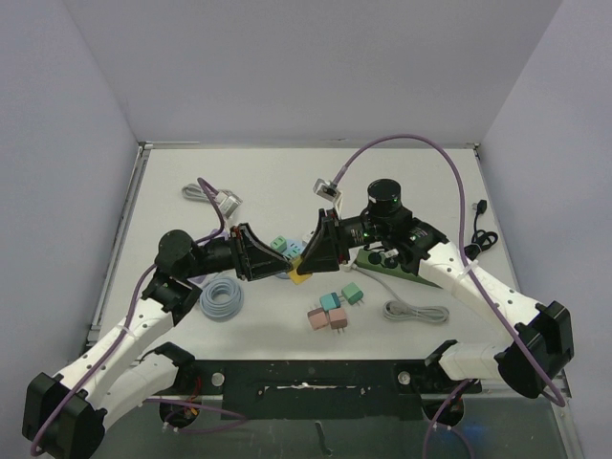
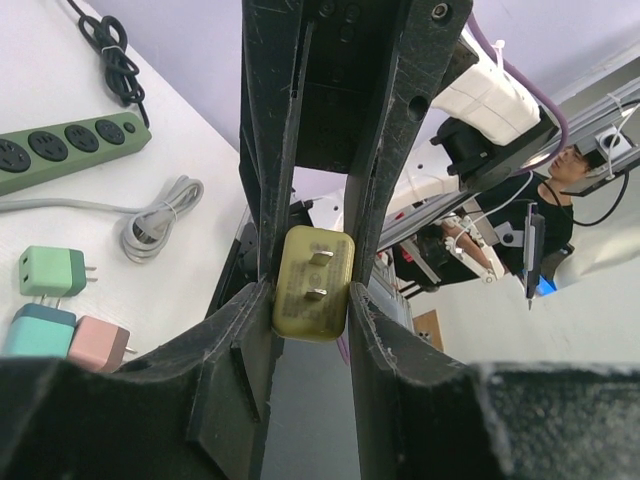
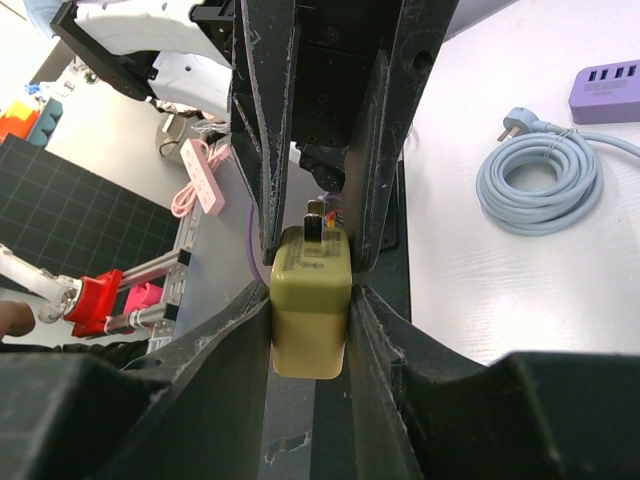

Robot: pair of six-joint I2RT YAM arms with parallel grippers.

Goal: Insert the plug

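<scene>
The yellow plug, boxy with two flat metal prongs, hangs above the white desk mid-scene, and both the left tool and the right tool are clamped tight on it. Around it: a green strip, a coiled cable, pale walls on three sides.

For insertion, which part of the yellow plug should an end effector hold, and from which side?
Clamp the flat side faces of the yellow rectangular plastic plug from its rear, opposite the metal prongs, as the right end effector does. The left end effector faces the prongs, likely blocking insertion.
</scene>
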